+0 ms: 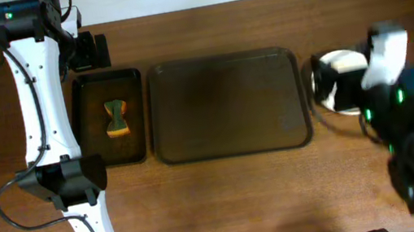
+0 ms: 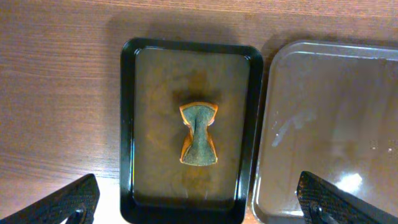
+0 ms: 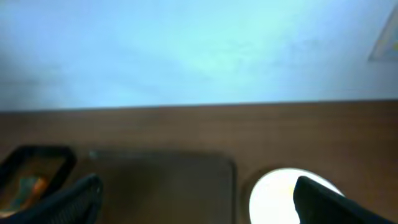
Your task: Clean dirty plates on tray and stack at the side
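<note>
The brown tray lies mid-table with nothing on it; it also shows in the left wrist view and, blurred, in the right wrist view. White plates lie on the table right of the tray, partly hidden under my right arm; the right wrist view shows a plate as a bright patch. I cannot tell their number or see any streaks. My right gripper is open and empty above the plates. My left gripper is open and empty above the black tray.
A smaller black tray left of the brown tray holds an orange and green sponge. The black tray and sponge also show at the left of the right wrist view. Wooden table all round.
</note>
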